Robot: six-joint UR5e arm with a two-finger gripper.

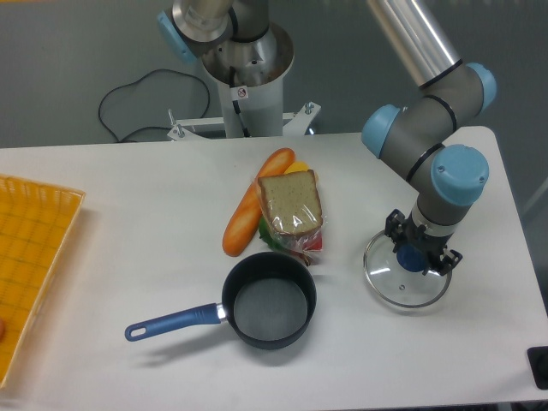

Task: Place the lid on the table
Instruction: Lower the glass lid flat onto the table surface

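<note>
The lid (402, 281), clear glass with a thin metal rim, lies at the right side of the white table (128, 223), and looks flat on its surface. My gripper (414, 257) points straight down over the lid's centre. Its fingers close around the blue knob (412, 259). The wrist hides the top of the knob. The dark saucepan (270, 300) with its blue handle stands uncovered to the left of the lid, about a hand's width away.
A baguette (251, 213) and a wrapped sandwich (290, 208) lie just behind the saucepan. A yellow-orange gridded tray (30, 257) sits at the left edge. The table's right edge runs close to the lid. The arm's base (244, 68) stands at the back.
</note>
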